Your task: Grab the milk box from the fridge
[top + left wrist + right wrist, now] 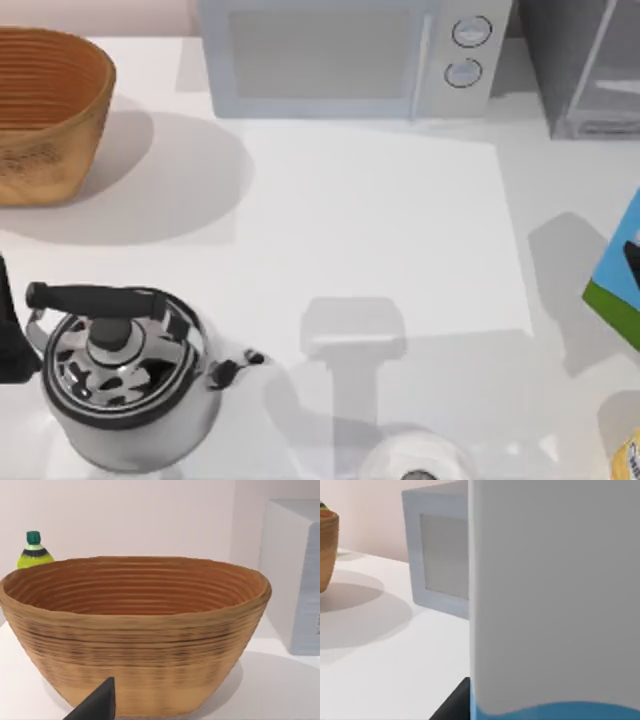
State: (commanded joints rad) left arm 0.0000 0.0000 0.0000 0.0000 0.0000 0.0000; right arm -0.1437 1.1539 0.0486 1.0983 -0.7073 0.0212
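Milk box (555,595) close up — gripper state unclear, wicker basket (135,630) (nothing inside), fridge (585,65) behind.

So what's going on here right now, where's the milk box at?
The milk box is out of the fridge, held tilted at the top view's right edge, in front of the fridge. In the right wrist view the carton looms very close, so the right arm looks to be carrying it, though the jaws themselves can't be made out. The left arm sits idle at the left edge beside the kettle, its camera facing the wicker basket. The microwave stands at the back.
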